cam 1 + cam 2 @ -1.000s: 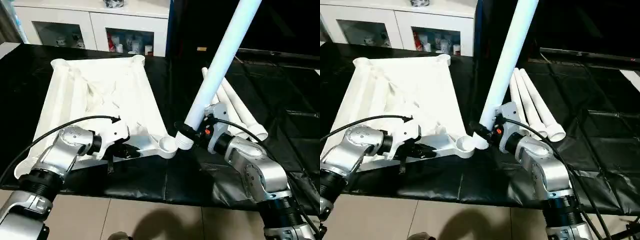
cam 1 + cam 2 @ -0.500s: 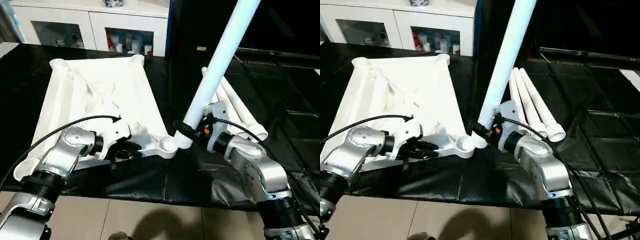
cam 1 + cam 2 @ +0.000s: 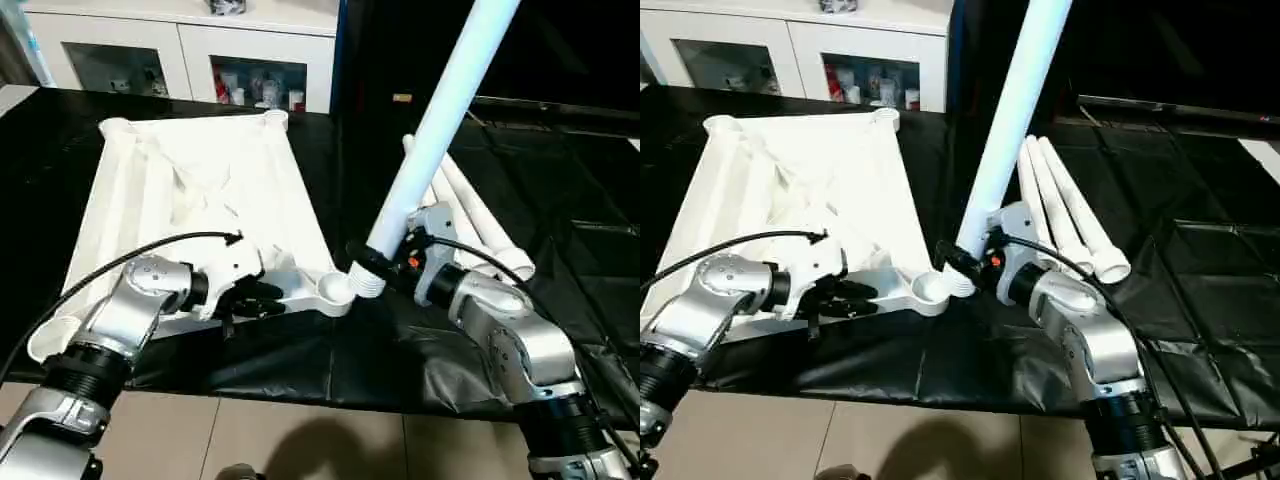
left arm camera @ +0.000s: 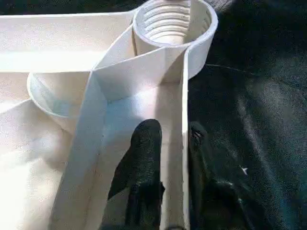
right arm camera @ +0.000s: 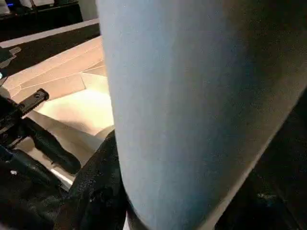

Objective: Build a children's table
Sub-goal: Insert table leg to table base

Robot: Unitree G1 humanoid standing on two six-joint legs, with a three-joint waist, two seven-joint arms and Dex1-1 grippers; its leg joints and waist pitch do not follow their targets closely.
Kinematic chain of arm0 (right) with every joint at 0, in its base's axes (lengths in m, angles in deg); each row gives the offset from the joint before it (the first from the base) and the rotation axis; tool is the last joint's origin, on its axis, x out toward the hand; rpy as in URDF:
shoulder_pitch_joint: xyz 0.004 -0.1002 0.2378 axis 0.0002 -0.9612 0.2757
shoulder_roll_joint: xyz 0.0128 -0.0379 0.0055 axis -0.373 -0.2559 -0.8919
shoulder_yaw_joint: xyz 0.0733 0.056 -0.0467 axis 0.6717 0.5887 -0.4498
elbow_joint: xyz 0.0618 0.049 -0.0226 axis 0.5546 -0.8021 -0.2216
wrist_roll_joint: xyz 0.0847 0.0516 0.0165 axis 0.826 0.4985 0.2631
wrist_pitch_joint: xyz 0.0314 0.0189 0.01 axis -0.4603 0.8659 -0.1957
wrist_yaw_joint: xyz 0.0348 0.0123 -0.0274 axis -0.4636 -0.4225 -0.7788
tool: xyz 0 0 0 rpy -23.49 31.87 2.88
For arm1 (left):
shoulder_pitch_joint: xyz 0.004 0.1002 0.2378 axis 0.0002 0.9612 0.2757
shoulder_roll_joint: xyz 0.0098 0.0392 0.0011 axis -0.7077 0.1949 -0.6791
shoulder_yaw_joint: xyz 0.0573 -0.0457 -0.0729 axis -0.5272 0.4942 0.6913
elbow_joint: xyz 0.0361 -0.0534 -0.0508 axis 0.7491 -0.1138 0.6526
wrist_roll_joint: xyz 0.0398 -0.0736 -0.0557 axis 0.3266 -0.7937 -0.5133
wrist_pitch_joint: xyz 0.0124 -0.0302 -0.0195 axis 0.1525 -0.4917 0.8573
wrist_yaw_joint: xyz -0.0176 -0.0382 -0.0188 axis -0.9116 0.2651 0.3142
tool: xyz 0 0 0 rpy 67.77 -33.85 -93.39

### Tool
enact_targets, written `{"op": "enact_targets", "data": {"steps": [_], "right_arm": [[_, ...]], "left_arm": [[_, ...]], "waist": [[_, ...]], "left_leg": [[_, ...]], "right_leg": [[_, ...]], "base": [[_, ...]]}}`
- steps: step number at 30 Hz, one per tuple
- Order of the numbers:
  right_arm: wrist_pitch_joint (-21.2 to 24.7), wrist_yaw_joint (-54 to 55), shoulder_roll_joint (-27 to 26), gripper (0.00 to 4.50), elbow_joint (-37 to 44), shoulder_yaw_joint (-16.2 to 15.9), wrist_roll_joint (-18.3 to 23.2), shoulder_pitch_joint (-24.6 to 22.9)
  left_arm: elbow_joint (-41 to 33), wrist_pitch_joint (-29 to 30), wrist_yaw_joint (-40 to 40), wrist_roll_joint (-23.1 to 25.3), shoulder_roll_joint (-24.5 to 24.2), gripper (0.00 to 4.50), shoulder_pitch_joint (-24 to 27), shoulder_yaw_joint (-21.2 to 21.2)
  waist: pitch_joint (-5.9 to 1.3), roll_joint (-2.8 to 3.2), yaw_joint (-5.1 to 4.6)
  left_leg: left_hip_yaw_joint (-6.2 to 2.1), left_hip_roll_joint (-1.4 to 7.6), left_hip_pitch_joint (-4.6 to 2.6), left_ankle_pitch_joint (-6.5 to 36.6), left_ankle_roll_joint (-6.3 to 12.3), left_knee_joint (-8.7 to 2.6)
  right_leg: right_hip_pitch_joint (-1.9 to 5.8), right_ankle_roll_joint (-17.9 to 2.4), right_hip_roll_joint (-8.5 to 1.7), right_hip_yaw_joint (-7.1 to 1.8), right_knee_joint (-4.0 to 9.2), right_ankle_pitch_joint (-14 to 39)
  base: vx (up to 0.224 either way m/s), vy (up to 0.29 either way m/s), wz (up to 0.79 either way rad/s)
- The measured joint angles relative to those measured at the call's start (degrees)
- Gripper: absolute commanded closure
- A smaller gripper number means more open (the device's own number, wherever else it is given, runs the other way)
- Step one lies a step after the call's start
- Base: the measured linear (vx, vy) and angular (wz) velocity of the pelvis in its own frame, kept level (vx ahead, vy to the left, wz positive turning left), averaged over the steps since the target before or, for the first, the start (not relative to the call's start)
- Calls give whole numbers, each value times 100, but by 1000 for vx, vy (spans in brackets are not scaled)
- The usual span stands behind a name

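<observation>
The near corner socket [image 3: 333, 291] is taken as the landmark, and no leg is yet seated in it or in any other socket of the tabletop [image 3: 200, 190], which lies underside up on the black cloth [image 3: 300, 360]; the whole of the fitting is judged to remain. Just to the left of the socket, the left gripper [image 4: 169, 143] is set astride the tabletop's near rim, one finger on each side of the thin wall, with the jaws narrowly parted; whether the wall is truly pinched cannot be told. Immediately to the right of the socket, a leg [image 3: 440, 110] is clasped by the right gripper [image 3: 372, 262] at about half its opening, with the threaded end just beside the socket's edge and the shaft leaning up and away. Beyond and to the right of the socket, three more legs [image 3: 1070, 215] are seen lying together on the cloth. Behind the tabletop's far edge a white cabinet [image 3: 190, 50] is seen. Against the earlier frames, the left jaws have been slackened from a shut state, and the leg's end has stayed in place beside the socket.
</observation>
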State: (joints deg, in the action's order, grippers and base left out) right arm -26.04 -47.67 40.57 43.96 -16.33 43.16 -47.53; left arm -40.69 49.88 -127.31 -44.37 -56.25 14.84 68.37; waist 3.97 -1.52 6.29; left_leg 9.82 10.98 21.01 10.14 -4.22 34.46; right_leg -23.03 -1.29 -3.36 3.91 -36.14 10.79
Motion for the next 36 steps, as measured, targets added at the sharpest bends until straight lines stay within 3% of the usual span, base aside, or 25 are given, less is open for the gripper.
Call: {"op": "enact_targets", "data": {"steps": [9,36], "right_arm": [[-1,-43,9,260,0,-1,-30,0],[-7,-90,-27,260,0,11,-26,0]], "left_arm": [[0,29,-13,-13,-2,448,1,0],[113,-205,-3,35,8,450,-7,0]], "waist": [[0,0,-31],[-1,0,-57]], "left_leg": [[0,0,-2,0,0,0],[0,0,-5,0,0,-1]], "right_leg": [[0,1,1,0,-1,0],[1,0,1,0,-1,-2]], "base": [[0,0,0],[0,0,0]]}}
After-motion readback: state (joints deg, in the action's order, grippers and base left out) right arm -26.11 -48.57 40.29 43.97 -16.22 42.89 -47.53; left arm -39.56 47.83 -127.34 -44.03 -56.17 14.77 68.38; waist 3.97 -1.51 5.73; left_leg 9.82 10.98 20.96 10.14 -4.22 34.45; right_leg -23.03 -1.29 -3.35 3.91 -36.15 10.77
